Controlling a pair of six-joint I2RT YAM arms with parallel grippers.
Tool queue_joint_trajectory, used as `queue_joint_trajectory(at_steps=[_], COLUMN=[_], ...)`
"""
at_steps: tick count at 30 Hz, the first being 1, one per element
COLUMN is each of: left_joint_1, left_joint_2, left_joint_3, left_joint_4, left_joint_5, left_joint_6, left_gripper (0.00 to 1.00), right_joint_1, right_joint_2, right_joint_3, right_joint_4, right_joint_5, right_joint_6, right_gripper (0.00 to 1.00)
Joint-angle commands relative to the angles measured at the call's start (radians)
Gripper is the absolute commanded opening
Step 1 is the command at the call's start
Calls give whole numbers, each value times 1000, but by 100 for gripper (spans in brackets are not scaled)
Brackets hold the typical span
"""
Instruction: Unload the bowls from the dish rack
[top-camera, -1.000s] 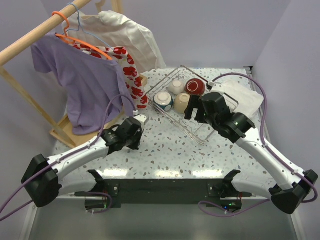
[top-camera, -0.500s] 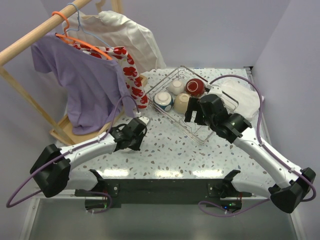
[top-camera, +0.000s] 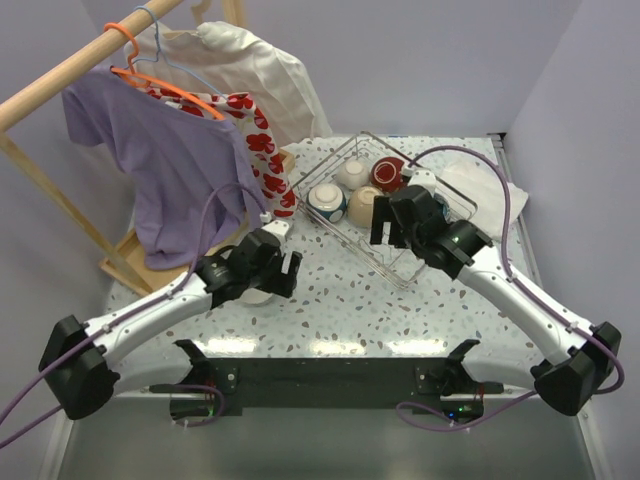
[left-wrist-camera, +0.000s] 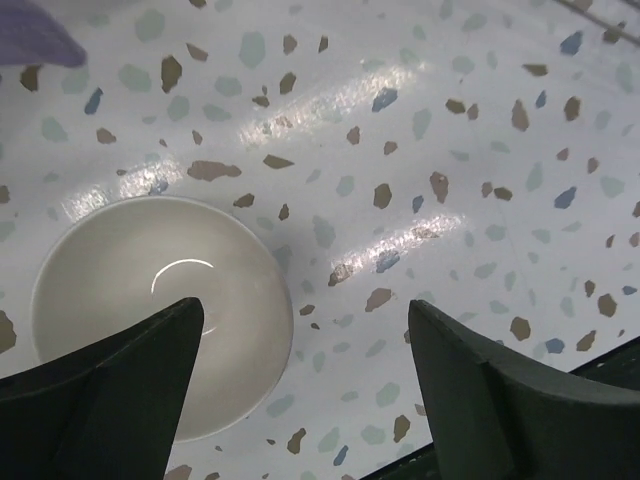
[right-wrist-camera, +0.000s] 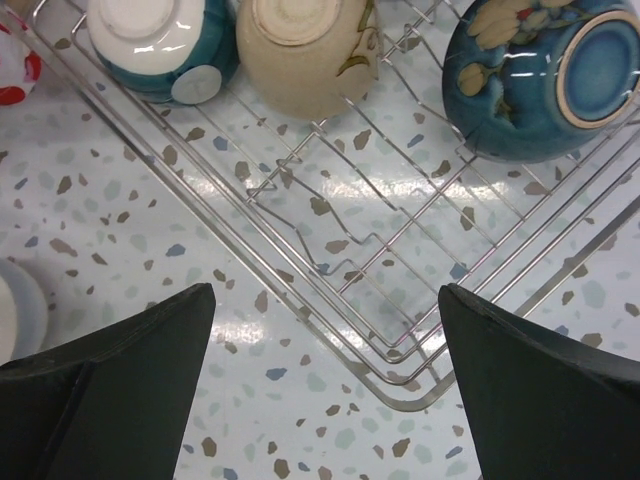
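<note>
status of left gripper (left-wrist-camera: 302, 330): spread wide, empty, hanging over the speckled table (left-wrist-camera: 470, 140), one finger above a white bowl (left-wrist-camera: 150, 300). white bowl upright on the table, outside the dish rack (right-wrist-camera: 395, 372), pale inside facing up. status of right gripper (right-wrist-camera: 325, 300): likewise spread wide, holding nothing, hanging over the near corner of the rack. inside the rack: teal-banded bowl (right-wrist-camera: 165, 45) just beside beige bowl (right-wrist-camera: 305, 50), bases turned toward the wrist camera; dark blue patterned bowl (right-wrist-camera: 535, 75) apart from that pair; dark red bowl (top-camera: 390, 172) and cream bowl (top-camera: 352, 172) side by side at the far end.
</note>
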Motion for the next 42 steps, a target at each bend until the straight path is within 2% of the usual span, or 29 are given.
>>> queue_joint_trajectory(at_steps=[1, 5, 10, 15, 20, 25, 31, 42], left_joint_1=[1, 4, 11, 13, 13, 13, 15, 27], left_joint_2=[-128, -266, -381, -490, -573, -563, -530, -518], left_joint_3=[30, -24, -100, -139, -166, -154, -143, -146], left_joint_4=[49, 91, 115, 94, 140, 121, 108, 118], left_joint_5=[-59, -156, -269, -379, -423, -449, -449, -425], left_joint_6=[-18, -12, 10, 21, 40, 48, 42, 44], left_gripper=[91, 99, 100, 100, 100, 100, 100, 100], right_joint_1=[1, -5, -82, -152, -169, -172, -197, -224], right_joint_2=[41, 127, 226, 303, 374, 473, 576, 700], right_joint_3=[90, 163, 203, 222, 226, 249, 300, 321], right_joint_4=[-45, -111, -139, -108, -4, 48, 58, 52], right_joint_5=[115, 196, 178, 195, 321, 391, 413, 414], right_joint_6=[-69, -92, -104, -125, -245, -343, -378, -359], right_gripper=[99, 99, 99, 99, 99, 99, 99, 99])
